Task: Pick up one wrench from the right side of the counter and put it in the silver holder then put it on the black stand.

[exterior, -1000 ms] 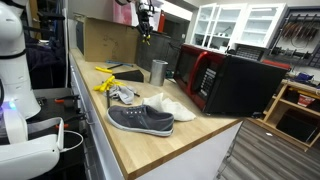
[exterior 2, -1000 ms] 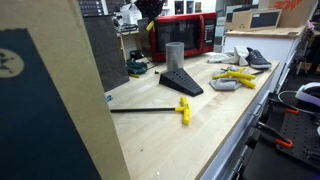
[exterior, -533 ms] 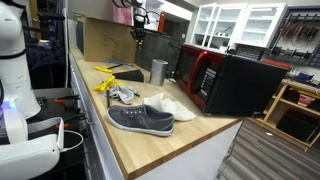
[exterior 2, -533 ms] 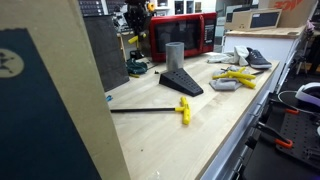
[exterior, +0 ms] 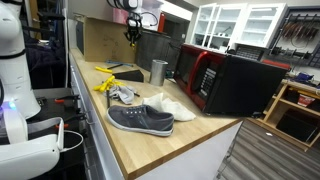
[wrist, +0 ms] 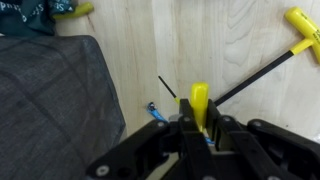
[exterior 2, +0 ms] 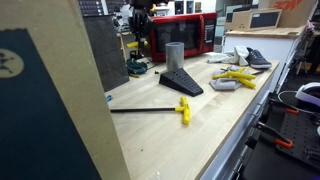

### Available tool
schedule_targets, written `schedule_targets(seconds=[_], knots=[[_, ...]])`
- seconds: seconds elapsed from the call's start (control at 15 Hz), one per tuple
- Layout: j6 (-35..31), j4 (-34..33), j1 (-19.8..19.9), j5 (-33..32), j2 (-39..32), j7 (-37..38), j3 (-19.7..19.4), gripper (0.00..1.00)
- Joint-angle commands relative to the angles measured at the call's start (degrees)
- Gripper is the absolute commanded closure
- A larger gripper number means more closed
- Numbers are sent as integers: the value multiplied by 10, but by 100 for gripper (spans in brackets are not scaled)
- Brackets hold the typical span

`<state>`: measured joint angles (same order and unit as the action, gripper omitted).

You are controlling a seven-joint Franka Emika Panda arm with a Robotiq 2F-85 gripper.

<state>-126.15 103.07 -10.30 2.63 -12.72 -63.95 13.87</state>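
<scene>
My gripper (wrist: 199, 122) is shut on a wrench with a yellow handle (wrist: 199, 98); its thin dark shaft points away over the counter (wrist: 240, 40). In both exterior views the gripper (exterior: 130, 32) (exterior 2: 135, 32) hangs high above the back of the counter (exterior: 150, 145) (exterior 2: 200, 135). It is off to the side of the silver holder (exterior: 158, 71) (exterior 2: 174, 55). The black stand (exterior: 125, 75) (exterior 2: 182, 83) lies next to the holder. A dark surface (wrist: 50, 100) at the left of the wrist view seems to be a panel at the back of the counter. A second yellow-handled wrench (exterior 2: 150, 110) (wrist: 300, 22) lies on the counter.
A red-and-black microwave (exterior: 235, 80) (exterior 2: 180, 35) stands behind the holder. A shoe and yellow tools (exterior: 105, 85) (exterior 2: 235, 78) lie further along the counter. A small blue item (wrist: 155, 112) lies beside the dark surface.
My gripper has moved sideways with the wrench, away from above the silver holder and toward the end of the counter near the stand. Nothing on the counter has moved.
</scene>
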Motion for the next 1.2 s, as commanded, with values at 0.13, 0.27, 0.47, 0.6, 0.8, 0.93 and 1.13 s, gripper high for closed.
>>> schedule_targets(seconds=[0.13,0.27,0.47,0.6,0.8,0.93,1.13], knots=[[-36,133,6,19,105,24,-3,96],[-46,161,7,25,126,28,-9,96],[-62,197,11,52,154,25,-22,96],[-73,218,13,77,169,20,-33,96],[-75,249,16,128,185,-1,-53,96],[-70,264,17,146,191,-5,-65,96],[-69,284,21,172,191,-7,-83,96]])
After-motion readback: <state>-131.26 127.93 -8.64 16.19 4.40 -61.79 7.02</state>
